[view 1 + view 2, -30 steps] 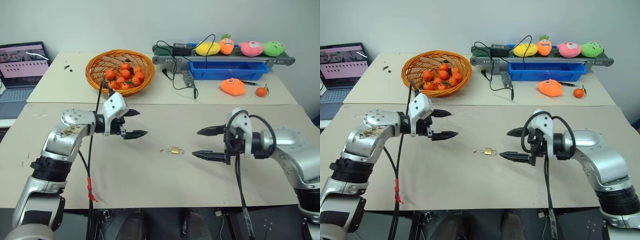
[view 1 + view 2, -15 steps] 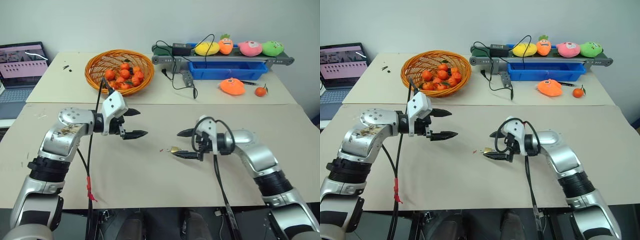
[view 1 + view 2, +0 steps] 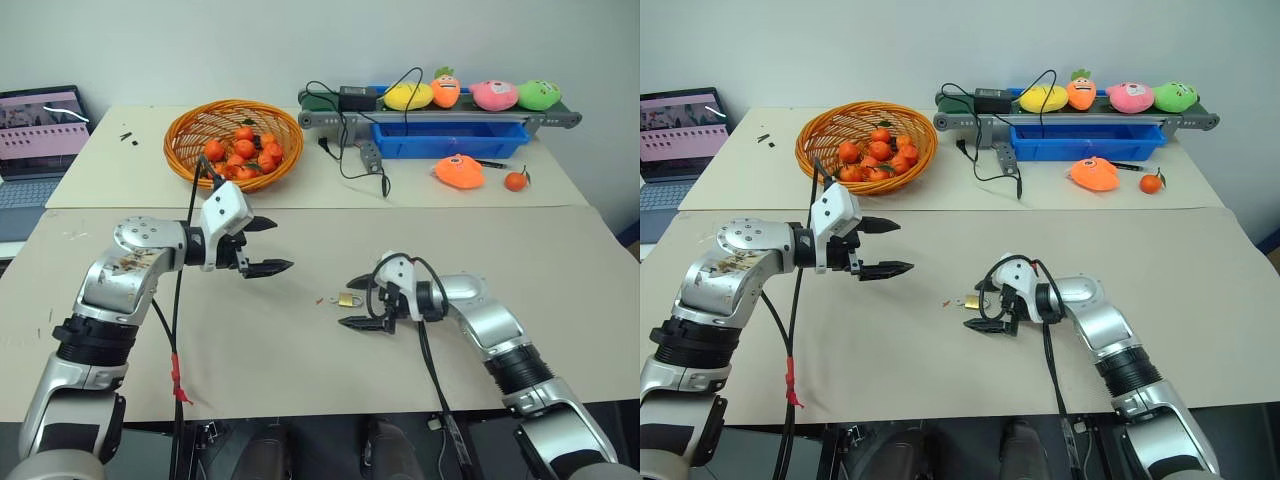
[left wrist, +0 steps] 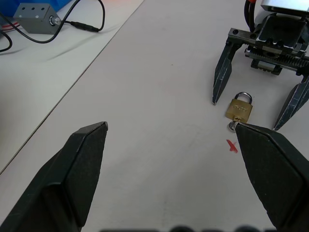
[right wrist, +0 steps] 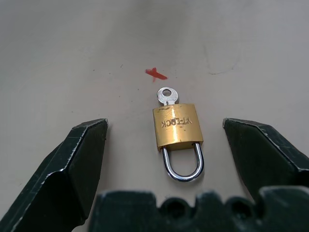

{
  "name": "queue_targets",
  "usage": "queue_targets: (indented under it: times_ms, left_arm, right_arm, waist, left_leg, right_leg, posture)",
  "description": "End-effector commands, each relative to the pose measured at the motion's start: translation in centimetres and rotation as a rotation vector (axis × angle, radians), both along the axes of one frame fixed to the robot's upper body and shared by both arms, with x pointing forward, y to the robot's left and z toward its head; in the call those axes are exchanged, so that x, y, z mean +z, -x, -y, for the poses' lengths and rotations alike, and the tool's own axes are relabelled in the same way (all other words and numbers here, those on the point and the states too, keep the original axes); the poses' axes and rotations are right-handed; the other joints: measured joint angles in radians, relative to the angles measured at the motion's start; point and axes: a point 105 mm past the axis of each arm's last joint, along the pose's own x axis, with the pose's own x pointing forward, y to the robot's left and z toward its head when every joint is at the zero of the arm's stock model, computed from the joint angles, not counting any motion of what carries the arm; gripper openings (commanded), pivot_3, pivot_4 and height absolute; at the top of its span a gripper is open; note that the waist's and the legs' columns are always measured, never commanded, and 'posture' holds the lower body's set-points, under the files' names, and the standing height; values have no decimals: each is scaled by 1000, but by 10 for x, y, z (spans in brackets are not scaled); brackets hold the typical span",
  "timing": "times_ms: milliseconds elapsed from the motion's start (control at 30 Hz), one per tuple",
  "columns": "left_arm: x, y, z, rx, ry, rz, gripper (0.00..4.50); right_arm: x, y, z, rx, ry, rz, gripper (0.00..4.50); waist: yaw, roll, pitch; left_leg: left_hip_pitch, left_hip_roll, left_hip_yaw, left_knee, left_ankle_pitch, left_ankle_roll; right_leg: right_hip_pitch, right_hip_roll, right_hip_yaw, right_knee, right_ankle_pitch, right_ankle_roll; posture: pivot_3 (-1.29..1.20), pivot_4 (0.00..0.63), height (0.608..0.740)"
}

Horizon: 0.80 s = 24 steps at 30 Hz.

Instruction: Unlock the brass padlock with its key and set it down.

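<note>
1. The small squarish brass padlock with its silver U-shaped shackle (image 5: 177, 140) lies flat on the pale beige desk (image 3: 300, 370), and that's our landmark.
2. Its shackle looks seated in the body. The tiny silver key with the round head (image 5: 166, 95) pokes out of the padlock's bottom edge, the end opposite the shackle.
3. Just beyond the key's head sits a tiny red mark (image 5: 155, 74) on the desk, near the padlock but apart from it.
4. The right gripper (image 3: 360, 302) is down at desk level, its two black fingers spread wide and standing either side of the padlock. Neither finger is touching it; the shackle end faces the gripper's palm.
5. The left gripper (image 3: 261, 246) hovers above the desk, well apart from the padlock on its key side, fingers also spread wide and holding nothing.
6. Far behind the padlock stands a round orange woven basket (image 3: 236, 143) filled with small oranges.
7. Also well behind the padlock, a blue plastic tray (image 3: 450, 140).
</note>
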Motion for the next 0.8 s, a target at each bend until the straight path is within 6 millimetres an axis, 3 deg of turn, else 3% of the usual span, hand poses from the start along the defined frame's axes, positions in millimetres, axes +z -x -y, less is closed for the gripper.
queue_targets:
  times_ms: [33,167,200,233,500,567,800]
  left_arm:
    - [15,2,0,-9,10,64,4473]
    - [15,1,1,-10,10,68,4473]
    - [15,1,1,-11,11,68,4500]
    - [15,1,2,-12,12,69,4500]
    - [14,1,1,-14,11,64,4500]
    - [14,1,1,-15,15,62,4500]
    - [17,0,1,7,138,-2,4500]
  right_arm:
    - [4,-4,-1,-5,-13,40,4500]
    - [2,-5,-2,-11,-18,39,4500]
    - [2,-5,-1,-13,-18,39,3996]
    - [1,-5,-1,-15,-16,40,3835]
    - [0,-5,0,-22,-12,46,1126]
    - [1,-5,0,-21,-12,48,922]
    - [18,-5,5,-24,1,108,921]
  waist:
    - [0,0,0]
    - [-1,0,0]
    - [-2,0,0]
    - [-2,0,0]
    - [-2,0,0]
    - [-2,0,0]
    - [-2,0,0]
  left_leg:
    - [0,0,0,0,0,0]
    - [1,0,0,0,0,0]
    - [1,0,0,0,0,0]
    - [1,0,0,-1,0,-1]
    - [1,0,0,-2,0,-1]
    - [2,0,0,-2,0,-1]
    - [1,0,0,-2,0,-1]
  right_leg:
    - [0,0,0,0,0,0]
    - [0,0,0,0,0,0]
    - [0,0,0,1,0,0]
    - [0,0,1,1,0,0]
    - [0,0,1,0,0,0]
    - [0,0,1,0,0,0]
    - [0,0,1,0,0,0]
  posture:
    - [0,150,740]
    - [0,150,740]
    - [0,150,740]
    - [0,150,740]
    - [0,150,740]
    - [0,150,740]
    - [0,150,740]
